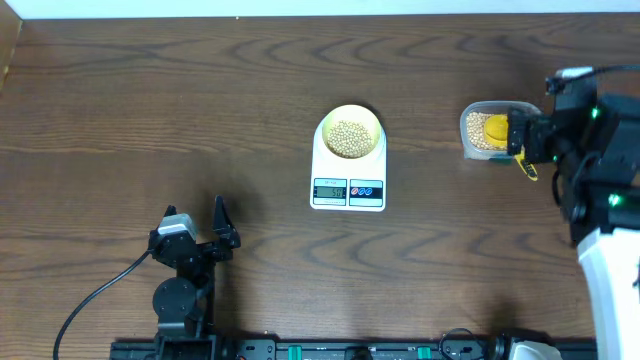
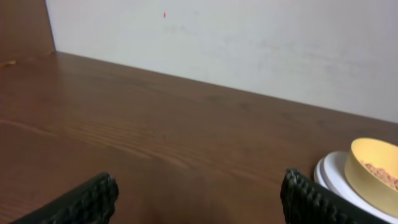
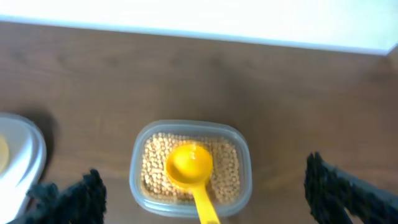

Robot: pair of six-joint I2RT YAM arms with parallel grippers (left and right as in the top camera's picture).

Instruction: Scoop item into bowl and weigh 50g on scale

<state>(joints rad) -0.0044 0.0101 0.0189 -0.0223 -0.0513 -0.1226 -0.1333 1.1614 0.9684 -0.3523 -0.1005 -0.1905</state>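
Status: weighing step, top-up or stop decision.

- White flat digital kitchen scale (image 1: 348,172) sits mid-frame in the overhead view. The small round pale yellow bowl (image 1: 348,133) is on its platform, on the upper half.
- Small round beige-tan beans (image 1: 348,138) cover the bowl floor. The rest of the stock is in the clear rounded-rectangular plastic tub (image 3: 138,186), right of the scale and well apart from it.
- Grey LCD display (image 1: 330,191) is lit, but the digits are too small to read, so I can't tell how close it is to 50 g.
- Bright yellow handled scoop (image 3: 189,164) lies in the tub on the beans. The cup is face up and empty, and the handle runs off the lower edge of the right wrist frame.
- Right gripper (image 3: 203,177) is over the tub with jaws wide, fingers well above the tub, holding nothing.
- Left gripper (image 1: 195,215) is lower left in the overhead, well clear of the scale. Its jaws are also wide and empty, resting over the brown wooden table (image 2: 155,124).

My read on the next move:
- If the reading is under target, the right gripper needs to drop and close on the scoop handle, not the cup.
- Then take a small partial scoop and tip it slowly over the bowl, since overshoot is the risk this late.
- Keep off the bowl and platform, because any contact corrupts the reading.
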